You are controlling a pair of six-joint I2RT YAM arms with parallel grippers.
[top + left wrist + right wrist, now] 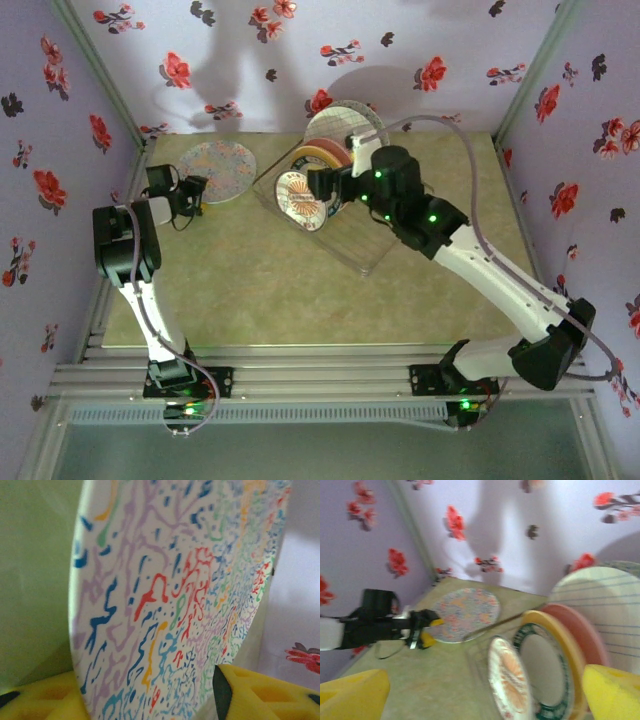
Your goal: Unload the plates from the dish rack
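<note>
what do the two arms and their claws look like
The left arm and right arm have black joints, white links and a grey cable each; green lights dot the right arm. The left claw fingers and right claw fingers are yellow.

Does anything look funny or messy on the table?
Nothing looks broken or spilled. The dish rack sits crooked, turned at an angle to the table's edges. One speckled plate lies flat on the table, apart from the other plates standing in the rack.
</note>
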